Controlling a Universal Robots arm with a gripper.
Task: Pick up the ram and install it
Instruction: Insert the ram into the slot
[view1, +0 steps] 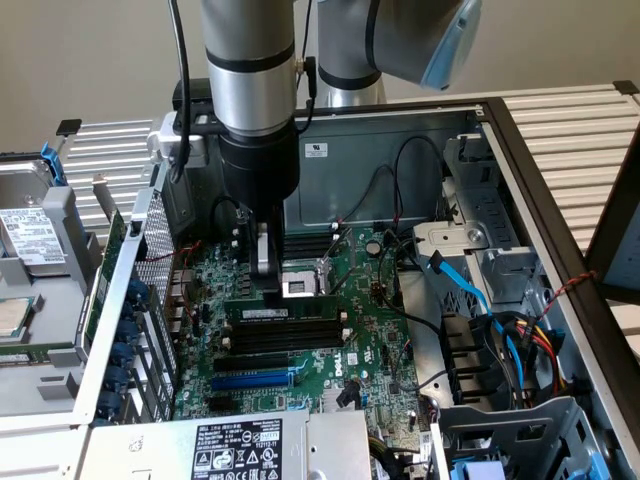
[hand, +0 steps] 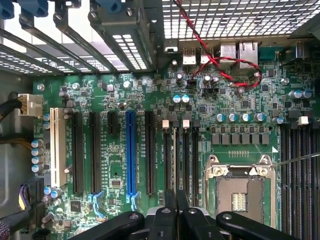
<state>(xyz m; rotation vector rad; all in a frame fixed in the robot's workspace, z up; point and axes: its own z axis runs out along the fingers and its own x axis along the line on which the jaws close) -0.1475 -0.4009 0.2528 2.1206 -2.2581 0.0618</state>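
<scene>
Open computer case (view1: 400, 150), as I view it from my remote station. One arm, bearing one tool (view1: 268, 288); its two fingers (hand: 167, 222) are close together, a ram's upper edge between their tips. One ram (view1: 290, 313), a green stick with a white label, stands on edge in a memory slot of the motherboard (view1: 365, 340), directly beneath the tool's tip. I cannot tell whether the fingers pinch its upper edge or merely stand on either side of it, because the end of the stick under the tool is covered by a finger. Just beside the tool is one processor socket (view1: 300, 288). Past the ram, away from the tool, lie black slots (view1: 280, 345) too dark for me to count, then one blue slot (view1: 255, 379). One white slot (hand: 55, 145) sits farthest from the tool. One red-and-black twisted wire (hand: 220, 65) loops near the rear ports. The arm is cut off above; whether the ram is fully seated I cannot make out
</scene>
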